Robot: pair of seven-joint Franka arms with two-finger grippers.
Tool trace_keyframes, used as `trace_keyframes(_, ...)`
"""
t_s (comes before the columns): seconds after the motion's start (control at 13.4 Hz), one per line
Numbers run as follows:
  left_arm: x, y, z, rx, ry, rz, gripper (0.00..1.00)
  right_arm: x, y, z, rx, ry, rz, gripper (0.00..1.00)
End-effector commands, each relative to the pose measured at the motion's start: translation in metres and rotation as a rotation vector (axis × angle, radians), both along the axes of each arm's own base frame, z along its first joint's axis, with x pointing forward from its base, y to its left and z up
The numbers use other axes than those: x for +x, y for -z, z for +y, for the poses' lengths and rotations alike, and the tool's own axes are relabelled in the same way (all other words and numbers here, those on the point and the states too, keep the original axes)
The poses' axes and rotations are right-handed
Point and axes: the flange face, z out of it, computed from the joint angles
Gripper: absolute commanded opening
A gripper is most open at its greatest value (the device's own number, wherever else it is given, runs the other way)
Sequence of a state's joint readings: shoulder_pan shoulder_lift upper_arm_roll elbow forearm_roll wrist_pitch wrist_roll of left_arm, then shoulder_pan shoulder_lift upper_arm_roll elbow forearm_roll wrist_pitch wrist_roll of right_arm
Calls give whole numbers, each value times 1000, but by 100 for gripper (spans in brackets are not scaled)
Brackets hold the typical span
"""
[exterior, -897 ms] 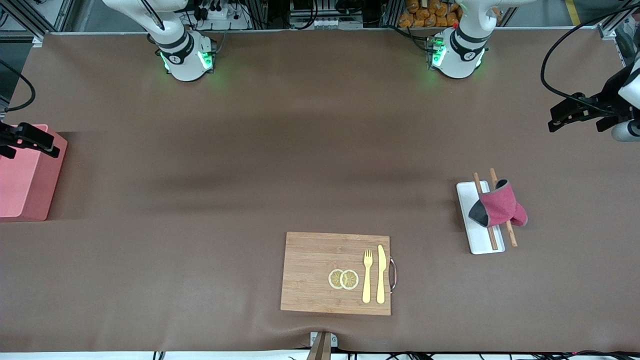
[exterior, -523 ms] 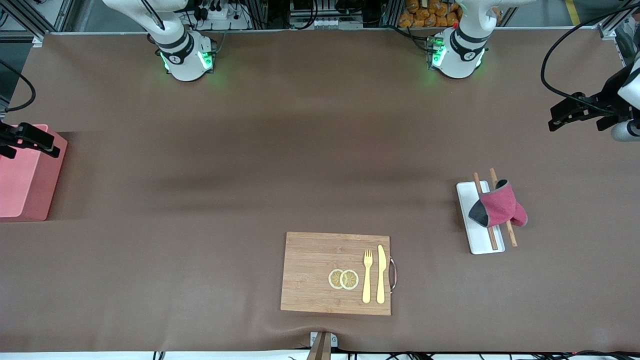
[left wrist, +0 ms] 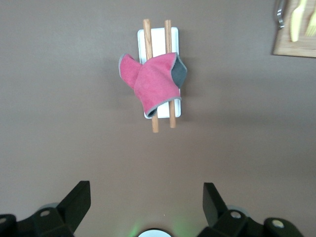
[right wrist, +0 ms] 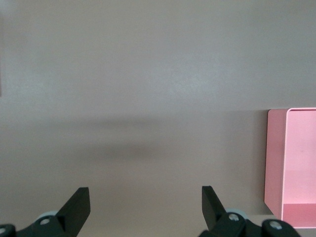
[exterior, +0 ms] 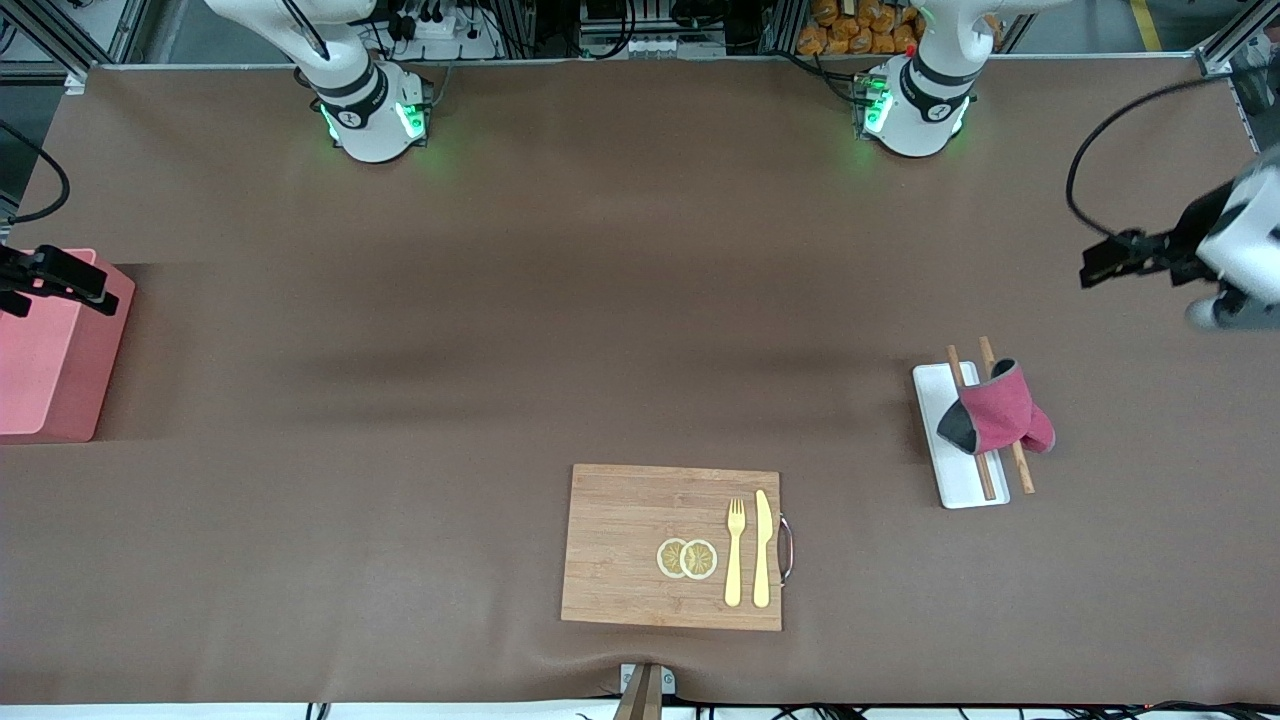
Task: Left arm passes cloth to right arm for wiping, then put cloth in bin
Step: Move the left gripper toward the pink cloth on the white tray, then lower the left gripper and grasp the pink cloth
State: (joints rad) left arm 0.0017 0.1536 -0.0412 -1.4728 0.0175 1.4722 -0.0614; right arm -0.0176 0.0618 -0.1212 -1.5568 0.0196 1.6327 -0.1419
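The crimson cloth (exterior: 995, 415) with a dark grey underside lies crumpled across two wooden chopsticks (exterior: 1021, 472) on a small white tray (exterior: 948, 475), toward the left arm's end of the table. In the left wrist view the cloth (left wrist: 153, 84) is well clear of my left gripper (left wrist: 146, 190), which is open and empty. That left gripper (exterior: 1093, 268) hangs over bare table at the left arm's end. The pink bin (exterior: 50, 370) stands at the right arm's end. My right gripper (exterior: 70, 285) hovers open and empty over the bin's edge (right wrist: 296, 163).
A wooden board (exterior: 630, 520) lies near the table's front edge, carrying two lemon slices (exterior: 687, 558), a yellow fork (exterior: 735, 550) and a yellow knife (exterior: 762, 545). Brown table covering stretches between the bin and the tray.
The left gripper has shifted a little toward the tray with the cloth and looks blurred. The right arm, cloth and bin have not moved.
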Motion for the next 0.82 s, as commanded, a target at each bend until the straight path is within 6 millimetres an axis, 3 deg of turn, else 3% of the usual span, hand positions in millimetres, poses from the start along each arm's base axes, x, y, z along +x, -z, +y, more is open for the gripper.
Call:
trace_keyframes(0.0,25,55,10,26,-19,32,100,1,0,-4,-14,15,4,100)
trace_keyframes(0.22,39,125,8,20,-20,39,100,1,0,-7,-14,21,4,100)
trace_keyframes(0.45,49,177,-3,23,-40,31,100,1,4,-10,-12,28,11,100)
trace_keyframes(0.75,58,234,4,20,-49,63,100,0,4,-11,-10,41,14,100)
